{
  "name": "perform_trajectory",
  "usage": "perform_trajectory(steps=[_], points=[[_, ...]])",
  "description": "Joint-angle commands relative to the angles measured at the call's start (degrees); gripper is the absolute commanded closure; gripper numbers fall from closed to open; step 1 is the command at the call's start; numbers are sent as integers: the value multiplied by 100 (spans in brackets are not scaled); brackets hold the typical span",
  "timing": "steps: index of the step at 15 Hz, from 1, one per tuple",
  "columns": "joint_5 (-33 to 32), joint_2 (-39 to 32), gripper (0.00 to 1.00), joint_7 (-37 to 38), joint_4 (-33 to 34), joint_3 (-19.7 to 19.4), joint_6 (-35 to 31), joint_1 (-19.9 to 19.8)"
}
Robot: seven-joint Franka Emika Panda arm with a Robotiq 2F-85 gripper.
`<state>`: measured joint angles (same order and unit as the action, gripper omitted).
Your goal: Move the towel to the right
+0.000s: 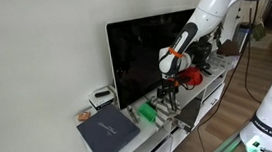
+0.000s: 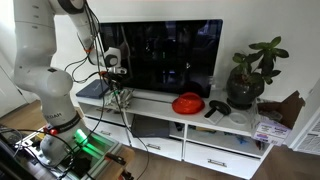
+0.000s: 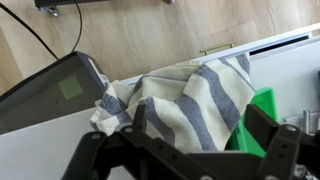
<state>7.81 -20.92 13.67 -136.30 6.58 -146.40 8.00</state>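
The towel is white with blue-grey stripes and lies crumpled on the white cabinet top, partly over a green object. In the wrist view my gripper is open, with one finger on each side of the towel's near part. In both exterior views the gripper hangs low over the cabinet in front of the TV; the towel is mostly hidden beneath it there.
A dark grey box lies beside the towel. The TV stands close behind. A red bowl, a black object and a potted plant sit further along the cabinet.
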Motion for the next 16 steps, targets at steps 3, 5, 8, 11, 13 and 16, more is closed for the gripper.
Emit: perform_trajectory(steps=[3,5,8,11,13,16], points=[[-245,-370,0,58,359,-149,-208,123],[-241,-458,14,29,434,-155,-252,117],[-234,-564,34,-14,530,-158,-273,111],[-213,-667,43,-43,613,-146,-259,106],[-217,-726,43,-46,653,-152,-242,112],[-190,-754,45,-58,668,-146,-240,96]])
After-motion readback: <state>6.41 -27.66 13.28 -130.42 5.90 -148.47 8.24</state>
